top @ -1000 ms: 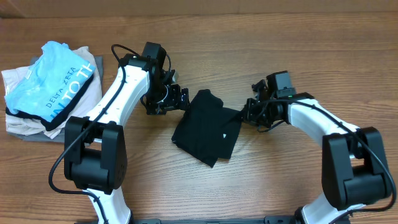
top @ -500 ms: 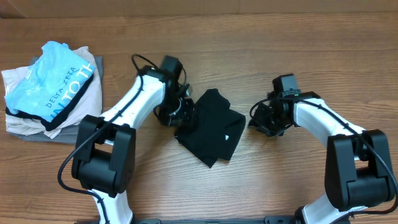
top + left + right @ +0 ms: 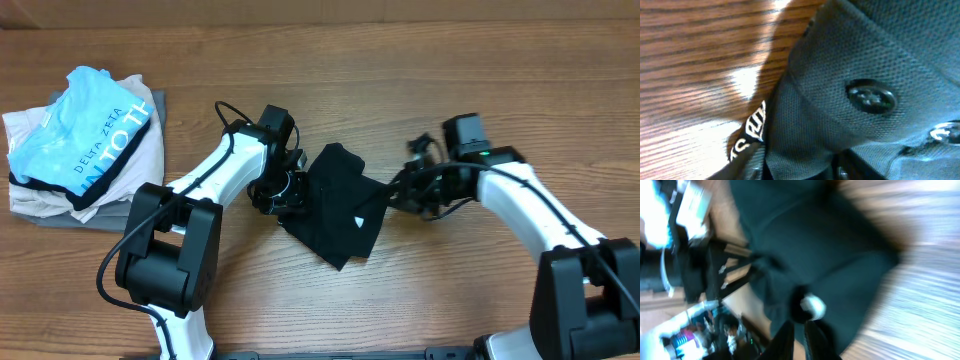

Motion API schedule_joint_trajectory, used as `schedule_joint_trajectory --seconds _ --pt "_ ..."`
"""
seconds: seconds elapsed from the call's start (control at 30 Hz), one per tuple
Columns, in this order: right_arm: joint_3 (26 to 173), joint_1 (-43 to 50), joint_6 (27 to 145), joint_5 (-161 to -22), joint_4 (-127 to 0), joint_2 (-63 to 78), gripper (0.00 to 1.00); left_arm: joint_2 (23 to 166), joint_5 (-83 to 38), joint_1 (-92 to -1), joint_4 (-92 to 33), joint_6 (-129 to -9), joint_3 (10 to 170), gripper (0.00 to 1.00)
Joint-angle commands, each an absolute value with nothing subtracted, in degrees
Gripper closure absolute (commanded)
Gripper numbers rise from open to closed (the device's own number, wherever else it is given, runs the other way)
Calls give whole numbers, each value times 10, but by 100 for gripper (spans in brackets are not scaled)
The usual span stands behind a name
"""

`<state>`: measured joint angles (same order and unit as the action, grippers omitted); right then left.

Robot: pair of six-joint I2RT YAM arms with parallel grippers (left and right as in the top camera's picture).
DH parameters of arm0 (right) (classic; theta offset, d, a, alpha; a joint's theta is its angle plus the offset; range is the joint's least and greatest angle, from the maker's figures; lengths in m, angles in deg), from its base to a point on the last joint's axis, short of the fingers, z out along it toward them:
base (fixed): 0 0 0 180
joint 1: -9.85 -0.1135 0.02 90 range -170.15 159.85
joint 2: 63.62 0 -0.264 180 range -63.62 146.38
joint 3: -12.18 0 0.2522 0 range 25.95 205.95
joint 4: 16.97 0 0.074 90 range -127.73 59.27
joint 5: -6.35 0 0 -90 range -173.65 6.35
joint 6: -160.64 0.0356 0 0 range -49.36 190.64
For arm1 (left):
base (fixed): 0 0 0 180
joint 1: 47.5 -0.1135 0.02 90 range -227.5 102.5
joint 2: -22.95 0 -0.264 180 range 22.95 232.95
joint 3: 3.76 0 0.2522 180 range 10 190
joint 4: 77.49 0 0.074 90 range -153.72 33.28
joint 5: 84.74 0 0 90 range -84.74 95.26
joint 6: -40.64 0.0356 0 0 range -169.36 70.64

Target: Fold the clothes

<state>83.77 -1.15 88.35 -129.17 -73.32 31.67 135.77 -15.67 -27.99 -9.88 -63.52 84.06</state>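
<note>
Overhead: the black shirt [image 3: 335, 205] is lying crumpled into a rough folded bundle at the middle of the desk [image 3: 450, 290]. The left gripper [image 3: 290, 190] is sitting at the shirt's left edge, touching the cloth. The right gripper [image 3: 398, 195] is meeting the shirt's right corner. From up here I cannot tell how wide either one is standing. A light-blue shirt [image 3: 85, 130] is resting on top of pale folded garments [image 3: 30, 195] at the far left, well apart from the arms.

Left wrist: dark knit fabric of the shirt [image 3: 880, 50] is filling most of the view, very close. A button [image 3: 871, 96] is showing on it, and a strip with white lettering [image 3: 752, 132] is hanging at its edge over the wood. The fingers are hidden, so the grip is not readable.

Right wrist: heavily blurred. The shirt [image 3: 825, 255] is spreading ahead of the gripper [image 3: 799, 327], whose fingers are looking close together. I cannot tell whether they are pinching cloth.
</note>
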Motion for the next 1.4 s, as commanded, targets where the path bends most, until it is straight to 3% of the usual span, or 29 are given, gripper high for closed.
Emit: schedule_joint_trajectory --seconds 0.0,0.27,0.53,0.77,0.87,1.1,1.17,1.27,1.37 --pt "833 -69 892 -1325 -701 307 90 1352 -159 -285 -100 -648 830 36" --pt "783 -165 1077 -1230 -554 343 90 1351 -199 -330 -21 -645 892 34" --pt "770 -153 1223 -1214 -579 439 90 1351 -201 -351 45 -585 922 28" --pt "770 -127 1231 -1221 -607 445 94 1351 -213 -332 -16 -559 852 29" --pt "770 -126 1230 -1223 -608 445 94 1351 -242 -320 -63 -544 808 38" --pt "770 -126 1229 -1223 -609 445 94 1351 -196 -328 -117 -578 765 90" --pt "770 -126 1227 -1223 -611 445 94 1351 -144 -341 -101 -599 770 96" --pt "770 -126 1227 -1224 -611 445 94 1351 -97 -381 -68 -607 793 91" --pt "770 -126 1218 -1231 -610 445 94 1350 -103 -424 -23 -595 837 68"
